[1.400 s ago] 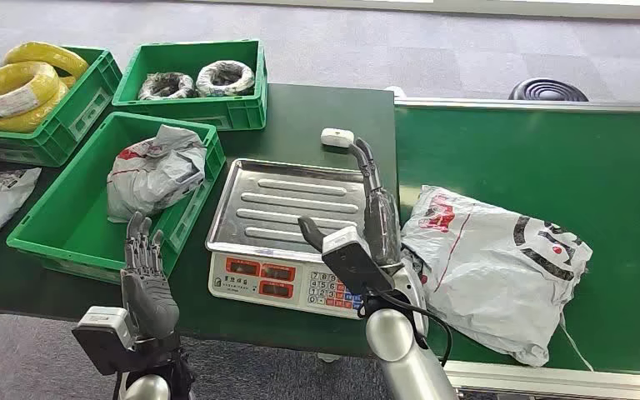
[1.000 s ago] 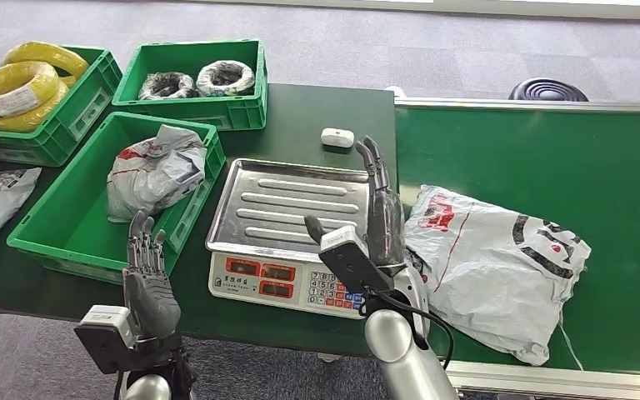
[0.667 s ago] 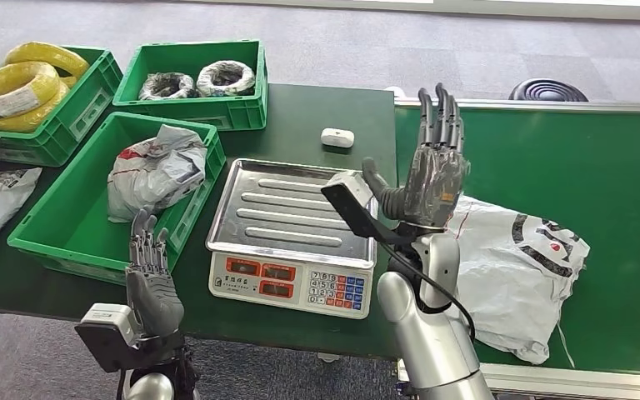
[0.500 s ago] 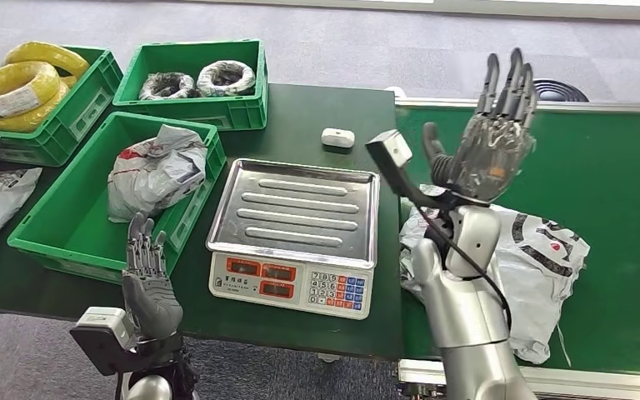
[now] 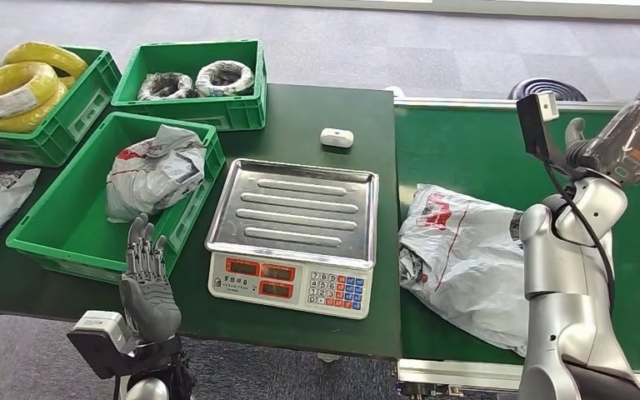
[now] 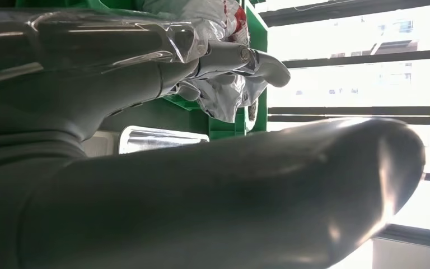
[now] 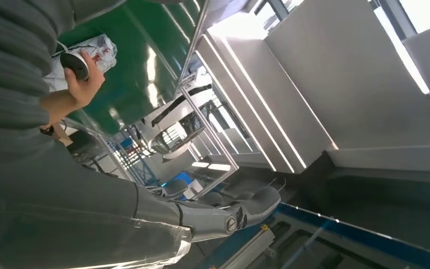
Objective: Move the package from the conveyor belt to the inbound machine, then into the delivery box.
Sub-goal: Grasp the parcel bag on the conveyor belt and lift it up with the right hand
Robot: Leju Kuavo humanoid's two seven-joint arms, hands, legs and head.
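While the package (image 5: 467, 267) lies on the belt (image 5: 483, 158) below and left of it, the right hand (image 5: 637, 137) is held high with fingers spread, empty, ready to descend; the left hand (image 5: 146, 292) is held open, idle.

crinkled glossy plastic package (image 5: 467, 267); ribbed shiny metal scale (image 5: 293, 223); matt green belt (image 5: 467, 154)

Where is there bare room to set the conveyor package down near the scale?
The scale's steel tray is bare. So is the dark table strip behind it, between the green bin of coils and the belt, apart from a small white device. The near green bin already holds a bag.
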